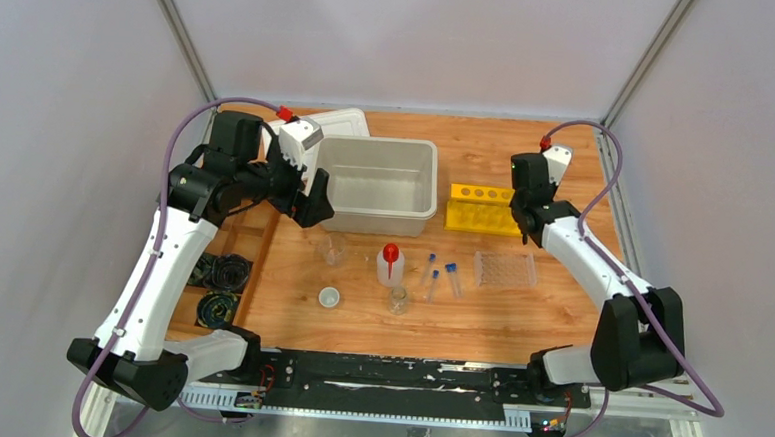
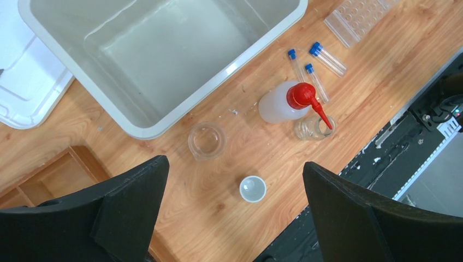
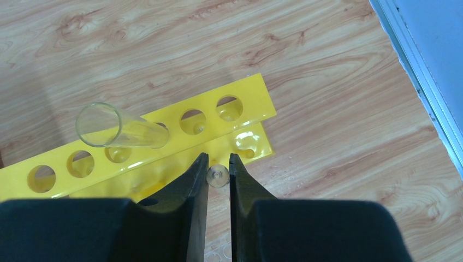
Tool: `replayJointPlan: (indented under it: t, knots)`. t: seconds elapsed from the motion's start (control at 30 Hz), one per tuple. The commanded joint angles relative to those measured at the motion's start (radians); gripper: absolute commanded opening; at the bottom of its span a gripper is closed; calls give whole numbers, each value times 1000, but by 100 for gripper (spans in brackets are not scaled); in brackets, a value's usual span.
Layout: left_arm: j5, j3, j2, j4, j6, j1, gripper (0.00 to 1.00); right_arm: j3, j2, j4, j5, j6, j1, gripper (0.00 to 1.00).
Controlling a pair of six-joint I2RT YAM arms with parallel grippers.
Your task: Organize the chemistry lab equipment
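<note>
My left gripper (image 2: pixel 235 164) is open and empty, high above the table by the bin (image 1: pixel 314 203). Below it lie a tiny white cup (image 2: pixel 253 189), a clear beaker (image 2: pixel 207 140), a white squeeze bottle with a red nozzle (image 2: pixel 281 102), a small glass flask (image 2: pixel 313 127) and three blue-capped test tubes (image 2: pixel 316 83). My right gripper (image 3: pixel 218 161) is shut on a clear test tube (image 3: pixel 218 176), seen end-on between the fingers, just above the near edge of the yellow rack (image 3: pixel 164 125). One clear uncapped tube (image 3: pixel 117 131) stands in the rack.
A grey bin (image 1: pixel 379 216) stands at the back middle, with a white lid (image 1: pixel 346 122) behind it. A clear well plate (image 1: pixel 506 270) lies right of the tubes. Black cable coils (image 1: pixel 223 270) sit in a wooden tray (image 1: pixel 238 233) on the left.
</note>
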Motion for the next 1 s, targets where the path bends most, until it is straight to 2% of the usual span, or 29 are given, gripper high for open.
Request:
replayJointPlan:
  t: [0.0,0.97]
  knots:
    - [-1,20,-6,-5,11,7,100,-9,21,32,10,11,-17,0]
    - [-10,26,2,-5,26,7,100,-73,107,60,-25,67,-17,0]
